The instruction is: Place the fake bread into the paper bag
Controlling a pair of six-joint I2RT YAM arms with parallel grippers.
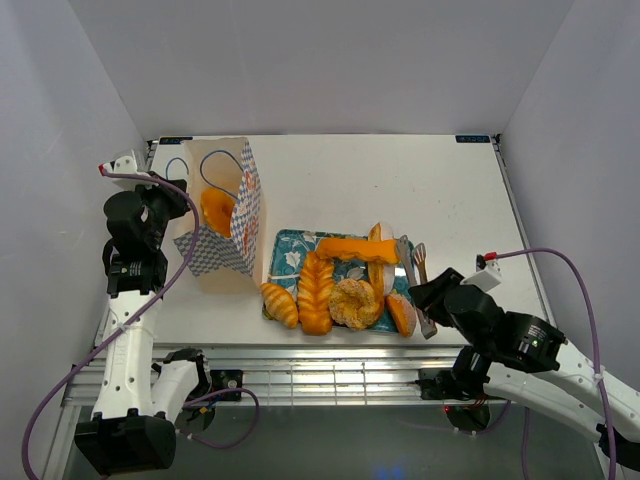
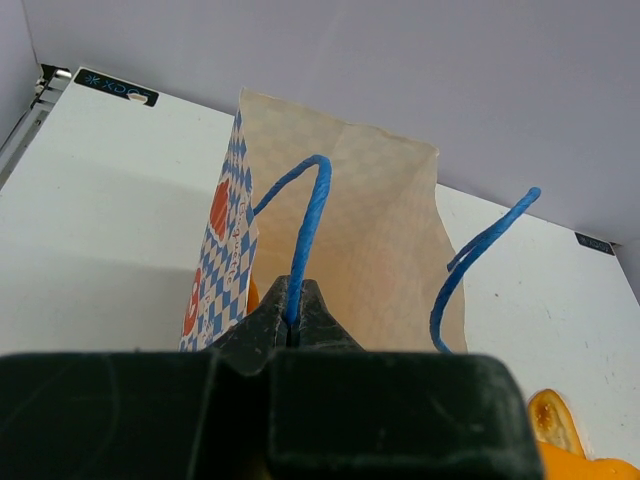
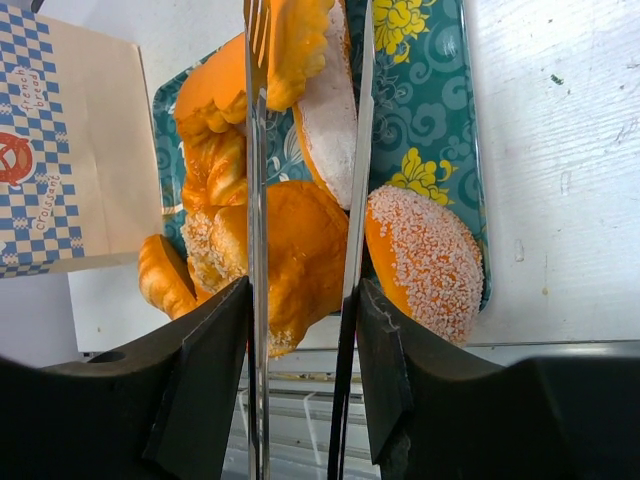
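Cream paper bag [image 1: 215, 255] upright at nine o'clock of the teal floral tray [image 1: 290, 243], one orange pastry [image 1: 217, 210] inside; blue cord handle [image 2: 305, 230] pinched tight in the closed left gripper [image 2: 292, 335]. Rest of the fake bread [image 1: 316, 290] heaped on the tray, one croissant [image 1: 280, 303] on its seven o'clock corner. Metal tongs [image 3: 255, 200] between the fingers of the right gripper [image 3: 302, 295], tong arms either side of an orange bun [image 3: 300, 250] at the tray's three o'clock edge

The white table [image 1: 400, 180] carries the bag [image 1: 225, 215] upright at its left, a teal tray [image 1: 290, 245] near the front edge, and a croissant [image 1: 280, 305] on the tray's near left corner.
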